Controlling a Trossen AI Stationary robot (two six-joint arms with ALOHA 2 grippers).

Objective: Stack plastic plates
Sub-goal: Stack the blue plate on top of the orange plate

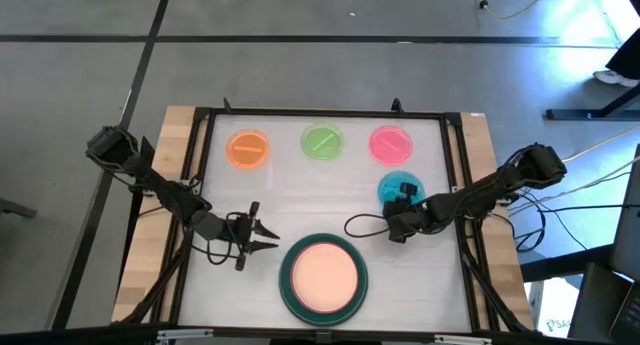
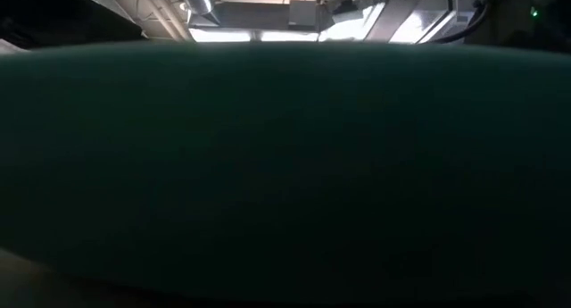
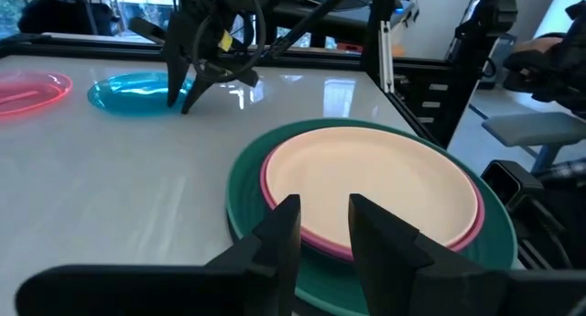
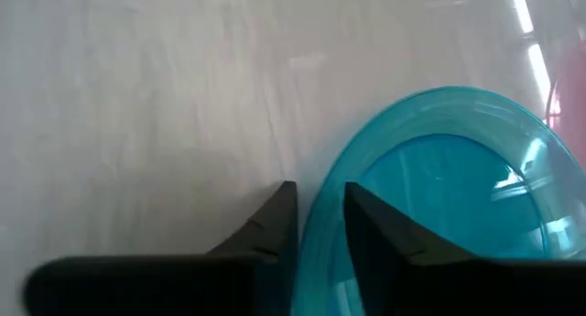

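A stack sits at the table's near middle: a large dark green plate (image 1: 290,285) with a magenta rim (image 3: 275,201) and a peach plate (image 1: 323,273) on top. Small orange (image 1: 248,148), green (image 1: 321,142) and pink (image 1: 390,143) plates lie flat in a row along the far side. The teal plate (image 1: 396,185) lies nearer, right of centre. My right gripper (image 4: 320,201) is closing on its rim. My left gripper (image 1: 268,237) hovers left of the stack, open by a narrow gap and holding nothing. No grey or black plate shows. My right gripper straddles the teal plate's rim (image 4: 316,234) on its near side, one finger (image 4: 375,220) inside the dish and the other (image 4: 275,215) outside. The fingers come from above, slanting down from the table's right. The plate still lies flat on the table.
A black frame (image 1: 320,113) runs around the white table top. Bare table lies between the far row of plates and the stack. The dark green plate's side (image 2: 285,165) fills nearly all of the low view. Cables trail behind both wrists.
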